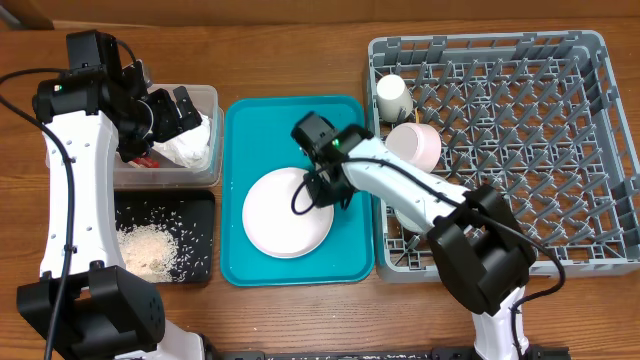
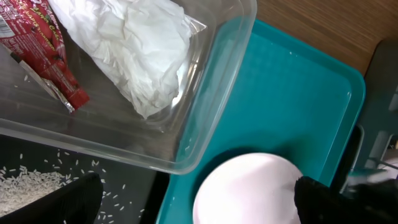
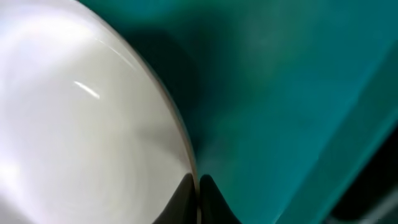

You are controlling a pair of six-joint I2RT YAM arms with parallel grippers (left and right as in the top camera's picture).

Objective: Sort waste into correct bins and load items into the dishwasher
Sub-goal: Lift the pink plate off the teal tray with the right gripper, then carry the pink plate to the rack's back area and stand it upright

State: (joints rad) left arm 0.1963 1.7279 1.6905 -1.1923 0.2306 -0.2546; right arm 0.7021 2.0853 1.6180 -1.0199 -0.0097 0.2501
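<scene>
The pale pink plate (image 1: pixel 285 212) lies on the teal tray (image 1: pixel 350 262). My right gripper (image 1: pixel 322 188) is shut on the plate's right rim; the right wrist view shows both fingertips (image 3: pixel 198 186) pinching the plate's edge (image 3: pixel 93 124). My left gripper (image 1: pixel 185 112) hangs open and empty above the clear tub (image 1: pixel 205 172), which holds the crumpled napkin (image 2: pixel 137 56) and the red snack wrapper (image 2: pixel 43 50). Rice (image 1: pixel 150 245) lies in the black tray (image 1: pixel 200 265). The white cup (image 1: pixel 393 98) and pinkish bowl (image 1: pixel 415 145) sit in the grey dish rack (image 1: pixel 590 150). The chopsticks are not visible; the white-grey bowl is partly visible in the rack, beneath my right arm.
The teal tray sits between the tub and the dish rack, close against the rack's left wall. Black cables trail along the left arm. Bare wooden table shows at the back and front.
</scene>
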